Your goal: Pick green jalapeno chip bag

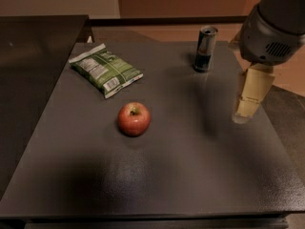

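The green jalapeno chip bag [106, 69] lies flat at the back left of the dark grey table [190, 175], its white nutrition-label panel facing up. My gripper [247, 99] hangs below the grey arm housing [274, 25] over the table's right side. It is far to the right of the bag and holds nothing that I can see.
A red apple [134, 119] sits just in front of the bag, near the table's middle. A dark drink can [205, 48] stands upright at the back, left of my arm. A dark counter [33, 56] adjoins the table on the left.
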You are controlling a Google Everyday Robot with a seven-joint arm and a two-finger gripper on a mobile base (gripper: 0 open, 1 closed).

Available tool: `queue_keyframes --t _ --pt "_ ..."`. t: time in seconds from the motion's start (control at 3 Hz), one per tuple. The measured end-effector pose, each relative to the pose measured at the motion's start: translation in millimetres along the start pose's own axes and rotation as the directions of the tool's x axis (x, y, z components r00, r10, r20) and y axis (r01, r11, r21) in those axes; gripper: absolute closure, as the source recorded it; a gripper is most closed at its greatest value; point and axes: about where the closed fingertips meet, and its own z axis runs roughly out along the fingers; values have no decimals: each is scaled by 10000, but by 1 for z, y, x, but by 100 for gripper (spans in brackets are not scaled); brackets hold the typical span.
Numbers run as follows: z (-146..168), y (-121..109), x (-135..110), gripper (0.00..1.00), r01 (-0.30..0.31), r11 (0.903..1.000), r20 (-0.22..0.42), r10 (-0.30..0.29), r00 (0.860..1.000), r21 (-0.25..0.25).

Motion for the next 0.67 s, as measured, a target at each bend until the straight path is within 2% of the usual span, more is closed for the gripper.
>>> queue_keyframes --t 0.33,0.67 --pt "32 -12 -32 0 429 9986 318 -419 9986 -309" --pt "57 -34 -65 0 502 9983 747 -480 9961 -281"
